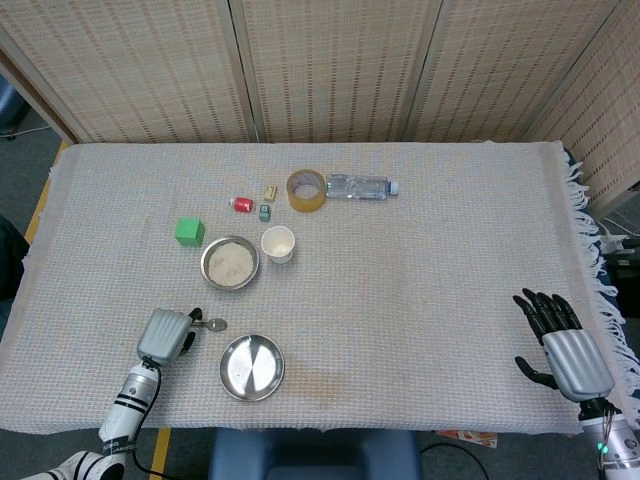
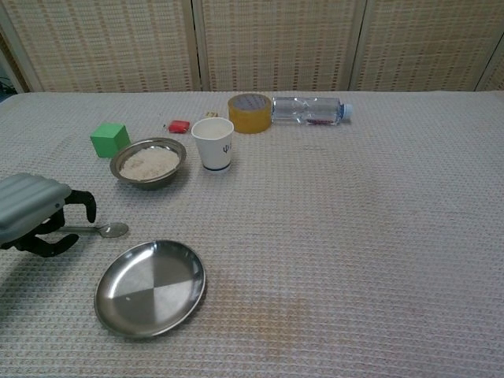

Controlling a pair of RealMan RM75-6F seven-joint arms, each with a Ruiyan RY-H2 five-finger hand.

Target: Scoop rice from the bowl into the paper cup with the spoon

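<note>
The left hand [image 2: 35, 219] sits over the spoon [image 2: 101, 230] handle near the worktop's front-left edge, fingers curled around it; whether they grip it I cannot tell. Behind it stands the rice bowl [image 2: 148, 163], with the paper cup [image 2: 213, 143] just beside. The right hand [image 1: 562, 345] rests open at the right edge.

Woven folding screen [image 1: 330, 70] behind, fringed grey tablecloth [image 1: 420, 280], dark floor [image 1: 25, 170]

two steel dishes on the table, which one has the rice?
The deeper bowl beside the paper cup, full of white rice. The flat plate at the near edge holds nothing.
</note>
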